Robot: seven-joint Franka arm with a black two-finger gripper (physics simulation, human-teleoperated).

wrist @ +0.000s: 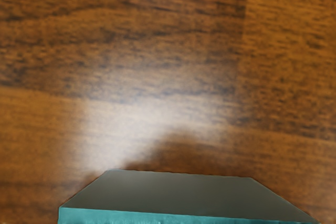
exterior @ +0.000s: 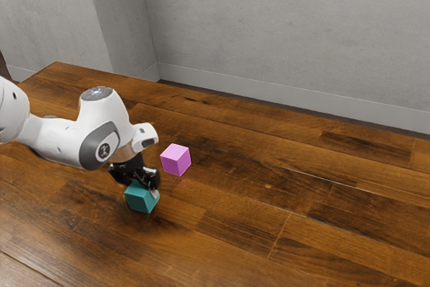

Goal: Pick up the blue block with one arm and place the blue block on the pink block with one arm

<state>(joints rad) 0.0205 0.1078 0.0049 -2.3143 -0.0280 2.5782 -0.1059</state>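
Just beneath the claw (exterior: 142, 185), teal block (exterior: 142, 199)

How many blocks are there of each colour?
blue-green block: 1
pink block: 1
Total: 2 blocks

A dark wooden plank surface (exterior: 302, 186), its grain and seams plain, lay across the scene. Behind it rose a grey wall (exterior: 282, 18), with a pale baseboard (exterior: 295, 93) along its foot.
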